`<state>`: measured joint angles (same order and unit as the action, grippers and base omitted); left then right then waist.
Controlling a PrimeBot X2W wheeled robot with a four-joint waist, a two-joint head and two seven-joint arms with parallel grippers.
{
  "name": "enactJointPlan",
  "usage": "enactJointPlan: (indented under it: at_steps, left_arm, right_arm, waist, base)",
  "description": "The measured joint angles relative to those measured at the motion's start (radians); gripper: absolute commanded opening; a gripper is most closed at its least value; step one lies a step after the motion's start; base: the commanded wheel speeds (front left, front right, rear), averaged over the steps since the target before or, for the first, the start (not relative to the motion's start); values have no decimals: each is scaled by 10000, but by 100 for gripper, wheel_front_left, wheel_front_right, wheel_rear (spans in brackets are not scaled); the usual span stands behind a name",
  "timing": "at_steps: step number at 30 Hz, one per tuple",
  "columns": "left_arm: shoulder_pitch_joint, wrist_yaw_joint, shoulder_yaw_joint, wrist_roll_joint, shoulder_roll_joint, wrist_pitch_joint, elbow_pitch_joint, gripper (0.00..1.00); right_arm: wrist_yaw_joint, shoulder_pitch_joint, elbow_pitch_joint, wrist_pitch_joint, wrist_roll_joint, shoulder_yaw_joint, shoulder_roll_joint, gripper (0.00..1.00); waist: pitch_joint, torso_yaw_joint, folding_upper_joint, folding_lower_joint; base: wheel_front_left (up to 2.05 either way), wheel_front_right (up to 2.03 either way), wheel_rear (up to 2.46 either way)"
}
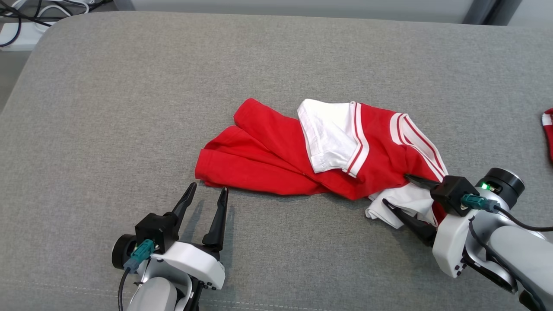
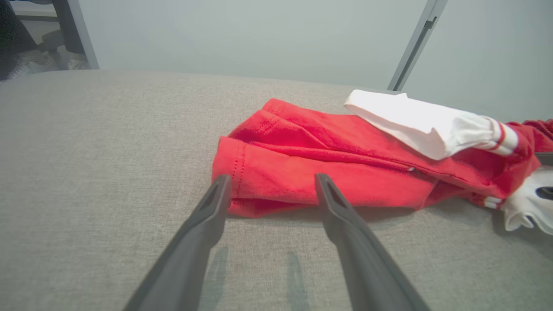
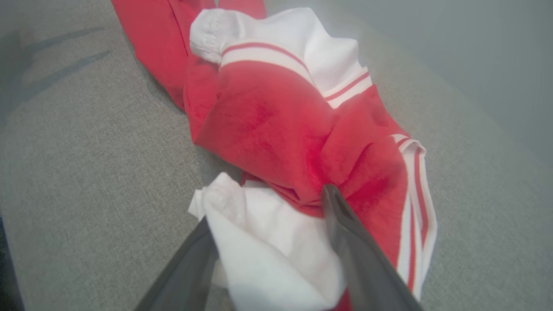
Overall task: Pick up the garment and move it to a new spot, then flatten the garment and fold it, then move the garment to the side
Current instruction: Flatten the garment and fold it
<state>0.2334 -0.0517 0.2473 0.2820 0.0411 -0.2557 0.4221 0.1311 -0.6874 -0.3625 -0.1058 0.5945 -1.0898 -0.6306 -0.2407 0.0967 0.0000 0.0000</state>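
Note:
A red garment [image 1: 276, 151] with white sleeves and striped trim lies crumpled on the grey padded surface [image 1: 129, 108], stretched from left to right. My left gripper [image 1: 208, 188] stands open just short of the garment's left hem [image 2: 242, 172], its fingertips at the hem's edge and nothing between them. At the garment's right end my right gripper [image 1: 395, 188] is open, its two fingers spread wide around a bunched white sleeve [image 3: 259, 242]. That white cloth lies loosely between the fingers and covers the left fingertip in the right wrist view, with red folds [image 3: 276, 121] beyond.
Another red and white cloth [image 1: 548, 129] peeks in at the surface's right edge. Cables and a white power strip [image 1: 17, 30] lie on the floor past the far left corner. A grey metal post [image 2: 414, 43] stands behind the surface.

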Motion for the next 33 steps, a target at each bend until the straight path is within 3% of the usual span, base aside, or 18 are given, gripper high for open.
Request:
enactJointPlan:
  at_steps: [18, 20, 21, 29, 33]
  left_arm:
    - [-2, -12, 79, 0, 0, 0, -4, 100]
    - [-2, -12, 81, 2, -2, 0, -2, 100]
    - [-3, -12, -15, 2, -2, 0, 2, 100]
    - [544, -360, -813, -915, 36, -2, 433, 100]
    - [673, -489, -614, -988, 8, 0, 867, 100]
  right_arm:
    - [0, 74, 941, 267, -894, -311, -384, 100]
    - [0, 67, 988, 389, -976, -462, -391, 71]
    - [0, -78, 1348, 303, -1032, -213, -606, 0]
    - [0, -991, 1616, -194, -993, 2955, -1304, 0]
    - [0, -1741, 1588, -192, -1195, 3083, -1001, 0]
  waist:
    - [70, -123, 0, 0]
    - [53, -116, 0, 0]
    - [127, -149, 0, 0]
    - [349, -668, 0, 0]
    - [311, -593, 0, 0]
  base:
    - [0, 0, 0]
    - [0, 0, 0]
    - [0, 0, 0]
    - [0, 0, 0]
    - [0, 0, 0]
